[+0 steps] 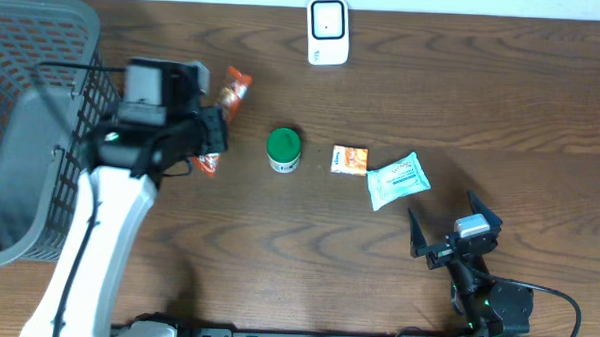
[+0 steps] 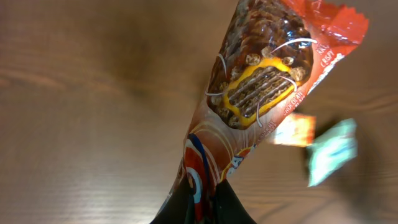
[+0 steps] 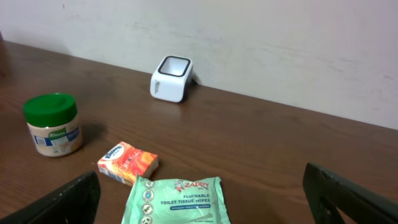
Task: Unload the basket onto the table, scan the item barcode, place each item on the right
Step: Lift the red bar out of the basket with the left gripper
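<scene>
Slippage looms: left gripper clenches the wafer bar around its middle, eight o'clock of the scanner, so it could twist barcode-away; right gripper gapes empty.

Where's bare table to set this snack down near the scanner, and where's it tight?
Bare wood lies between the scanner and the row of jar, tissue pack and wipes, and right of the scanner across the table. Tight: that row itself, and the left side by the basket, where the left gripper holds the snack.
</scene>
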`<state>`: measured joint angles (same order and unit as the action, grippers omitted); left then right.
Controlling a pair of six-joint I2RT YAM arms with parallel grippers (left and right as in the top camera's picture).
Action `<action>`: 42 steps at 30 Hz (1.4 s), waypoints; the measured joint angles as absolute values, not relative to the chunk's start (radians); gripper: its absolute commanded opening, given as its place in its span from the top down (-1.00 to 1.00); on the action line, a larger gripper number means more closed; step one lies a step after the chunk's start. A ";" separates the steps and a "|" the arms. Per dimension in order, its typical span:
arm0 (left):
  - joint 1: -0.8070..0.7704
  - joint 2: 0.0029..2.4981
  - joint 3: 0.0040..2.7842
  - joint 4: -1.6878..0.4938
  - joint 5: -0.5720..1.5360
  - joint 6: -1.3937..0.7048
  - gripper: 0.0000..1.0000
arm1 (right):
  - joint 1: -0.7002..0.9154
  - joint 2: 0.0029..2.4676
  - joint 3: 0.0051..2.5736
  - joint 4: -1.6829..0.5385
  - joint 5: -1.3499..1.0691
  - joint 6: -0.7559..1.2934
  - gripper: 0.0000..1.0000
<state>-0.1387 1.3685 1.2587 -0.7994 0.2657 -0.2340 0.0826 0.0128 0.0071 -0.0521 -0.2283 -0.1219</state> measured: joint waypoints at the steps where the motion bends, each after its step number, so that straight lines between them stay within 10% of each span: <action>1: -0.151 1.393 1.254 -0.801 0.242 -0.234 0.85 | 0.083 0.013 0.007 -0.052 -0.228 -0.122 -0.99; 42: -0.164 1.762 1.250 -0.696 0.128 -0.235 0.85 | 0.083 0.013 0.007 -0.052 -0.228 -0.122 -0.99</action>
